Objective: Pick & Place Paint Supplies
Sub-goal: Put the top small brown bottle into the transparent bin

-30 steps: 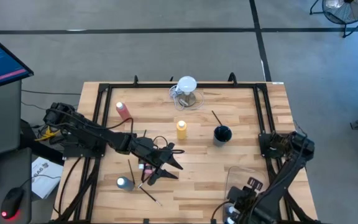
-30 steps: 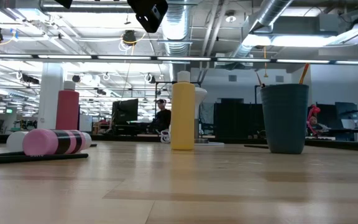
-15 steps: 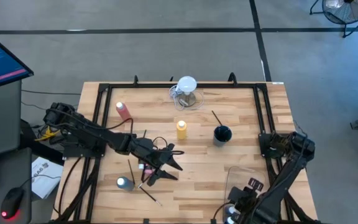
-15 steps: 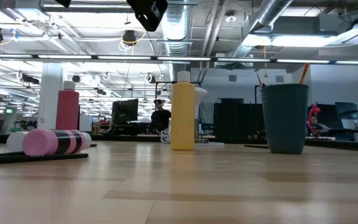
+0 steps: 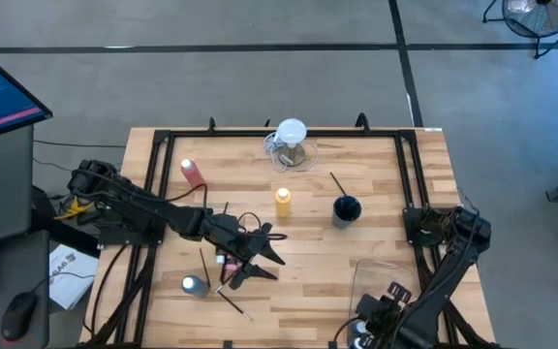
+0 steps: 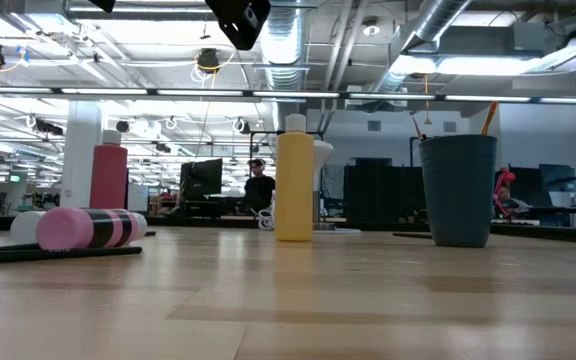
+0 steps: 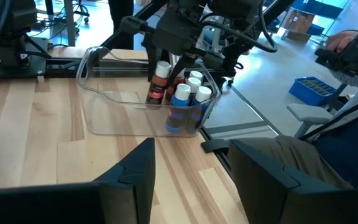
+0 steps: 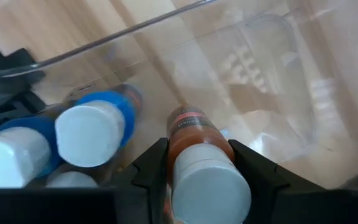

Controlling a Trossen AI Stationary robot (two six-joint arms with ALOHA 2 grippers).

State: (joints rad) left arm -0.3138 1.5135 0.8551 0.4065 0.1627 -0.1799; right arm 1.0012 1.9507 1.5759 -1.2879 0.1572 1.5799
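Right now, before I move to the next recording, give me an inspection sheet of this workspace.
Surface: wooden table.
Job's things: small bottles in clear bin; yellow bottle and pink-red bottle upright; pink bottle lying down; brushes loose.
Clutter: dark cup, white lamp.
Grippers: left gripper open, empty, above the lying bottle; right gripper shut on brown-orange bottle inside the bin.
Cables: along left arm.
Surroundings: person far behind.
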